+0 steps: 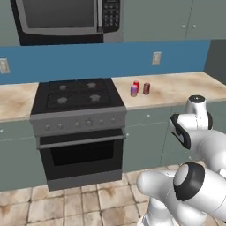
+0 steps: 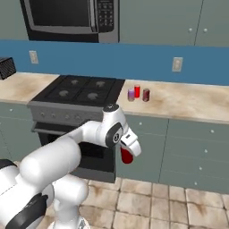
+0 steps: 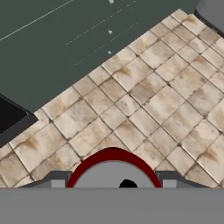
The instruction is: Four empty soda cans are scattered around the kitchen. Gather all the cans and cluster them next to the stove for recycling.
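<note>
Red can (image 3: 112, 168) sits clamped in the pincer (image 3: 112, 183), its silvery top toward the hand camera, held low over the brown tiled floor (image 3: 166, 100) in front of the grey-green cabinets (image 2: 188, 147). Up and left of the pincer stands the stove (image 2: 78, 96). Above the pincer, on the counter (image 2: 192, 105) just beside the stove, cluster 3 cans: a purple can (image 2: 131, 94), a second red can (image 2: 137, 91), and a dark red can (image 2: 146, 95).

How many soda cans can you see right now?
4. Three on the counter right of the stove: purple can, red can, dark red can. A fourth red can is in the gripper.
</note>
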Robot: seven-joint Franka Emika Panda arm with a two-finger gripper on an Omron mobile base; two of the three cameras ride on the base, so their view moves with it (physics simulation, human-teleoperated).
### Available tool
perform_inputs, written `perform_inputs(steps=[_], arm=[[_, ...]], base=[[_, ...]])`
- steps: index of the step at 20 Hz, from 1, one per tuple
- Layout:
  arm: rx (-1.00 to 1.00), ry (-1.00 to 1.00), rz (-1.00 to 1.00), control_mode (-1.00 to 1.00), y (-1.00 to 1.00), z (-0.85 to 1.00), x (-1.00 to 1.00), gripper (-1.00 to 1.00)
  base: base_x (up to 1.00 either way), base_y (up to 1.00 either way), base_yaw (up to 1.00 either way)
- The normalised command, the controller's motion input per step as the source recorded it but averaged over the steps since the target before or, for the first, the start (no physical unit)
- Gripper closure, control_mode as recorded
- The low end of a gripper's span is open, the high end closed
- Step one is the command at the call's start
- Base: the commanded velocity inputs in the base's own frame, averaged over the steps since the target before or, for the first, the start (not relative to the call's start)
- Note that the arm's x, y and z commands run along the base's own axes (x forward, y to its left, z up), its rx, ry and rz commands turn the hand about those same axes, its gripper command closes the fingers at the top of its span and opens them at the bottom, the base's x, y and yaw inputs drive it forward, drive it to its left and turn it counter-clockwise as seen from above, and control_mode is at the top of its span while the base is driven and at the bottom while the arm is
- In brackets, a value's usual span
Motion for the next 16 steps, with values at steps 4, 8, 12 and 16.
perform_inputs(steps=[4, 8, 12, 16], arm=[[0.0, 0.0, 0.0, 1.0, 0.0, 0.0, 0.0, 1.0], [0.0, 0.0, 0.0, 1.0, 0.0, 0.0, 0.0, 1.0], [0.0, 0.0, 0.0, 1.0, 0.0, 0.0, 0.0, 1.0], [0.0, 0.0, 0.0, 1.0, 0.0, 0.0, 0.0, 1.0]], base=[[0.59, -0.35, 0.02], [0.57, -0.34, 0.01], [0.66, -0.21, 0.05], [0.58, -0.31, 0.08]])
